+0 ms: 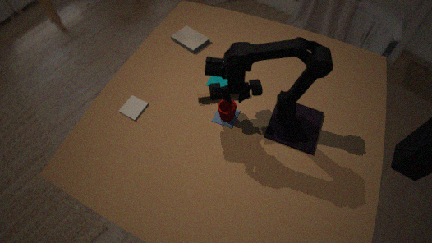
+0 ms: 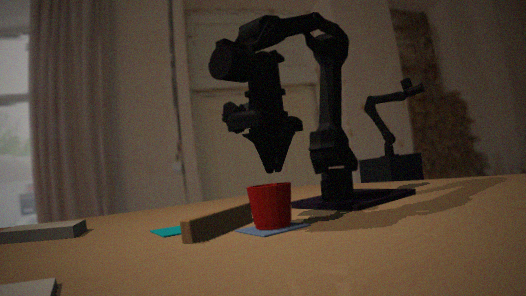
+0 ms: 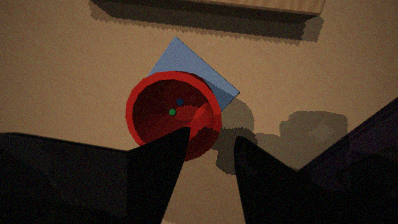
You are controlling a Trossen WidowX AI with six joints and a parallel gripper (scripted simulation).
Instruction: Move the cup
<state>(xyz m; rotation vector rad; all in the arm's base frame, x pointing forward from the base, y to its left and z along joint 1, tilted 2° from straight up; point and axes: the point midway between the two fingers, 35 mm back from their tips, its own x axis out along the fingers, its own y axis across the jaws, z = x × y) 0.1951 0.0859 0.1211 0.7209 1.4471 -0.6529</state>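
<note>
Two marbles, green [image 3: 172, 112] and blue [image 3: 180, 102], lie inside your red cup [image 1: 227, 111] [image 2: 270, 206] [image 3: 131, 112], which stands upright on the blue pad [image 1: 222, 121] [image 2: 265, 232] [image 3: 176, 54]. Your claw [image 1: 235, 101] [image 2: 273, 172] [image 3: 212, 138] hangs above it, empty, its fingers partly apart. A wooden bar [image 1: 205, 100] [image 2: 215, 223] [image 3: 250, 4] lies between that pad and the teal one [image 1: 217, 81] [image 2: 166, 231].

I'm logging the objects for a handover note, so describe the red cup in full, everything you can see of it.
The red cup stands upright on the blue pad, its only visible contact. It is plain, smooth-looking, perhaps plastic, handleless, open-topped, slightly wider at the rim. A green and a dark blue marble show inside. The gripper hangs above, not touching it.
</note>
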